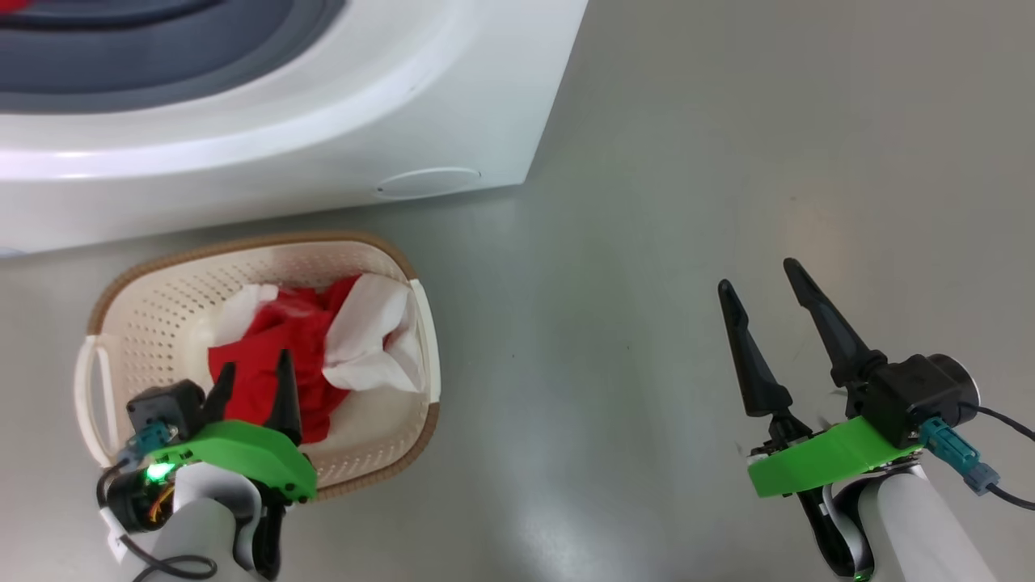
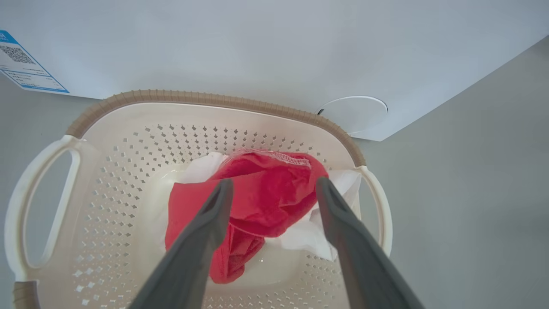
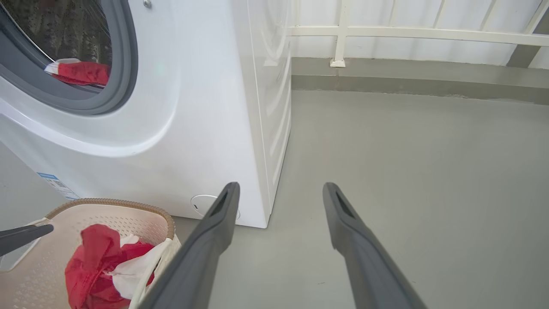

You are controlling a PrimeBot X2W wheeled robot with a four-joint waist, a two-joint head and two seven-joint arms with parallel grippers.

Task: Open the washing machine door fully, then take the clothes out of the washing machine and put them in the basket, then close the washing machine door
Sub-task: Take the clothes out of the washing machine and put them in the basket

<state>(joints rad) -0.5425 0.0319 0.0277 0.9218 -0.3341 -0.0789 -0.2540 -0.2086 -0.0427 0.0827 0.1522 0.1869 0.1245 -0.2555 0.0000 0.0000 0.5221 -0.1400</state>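
Note:
The cream basket (image 1: 242, 244) stands on the floor in front of the white washing machine (image 1: 453, 97). Red and white clothes (image 1: 279, 343) lie heaped in it. My left gripper (image 1: 252, 380) hangs open just above that heap, its fingers (image 2: 214, 223) spread on either side of the red cloth (image 2: 266, 201) without clamping it. More red clothes (image 3: 81, 72) lie inside the drum behind the grey gasket (image 3: 124, 81). The washing machine door is out of view. My right gripper (image 1: 756, 275) stands open over bare floor to the right, holding nothing.
A small round flap (image 1: 428, 183) and a blue label (image 2: 25, 64) sit low on the machine's front. Grey floor (image 1: 687, 162) stretches right of the machine. A white railing (image 3: 407, 32) and a low kerb run along the back.

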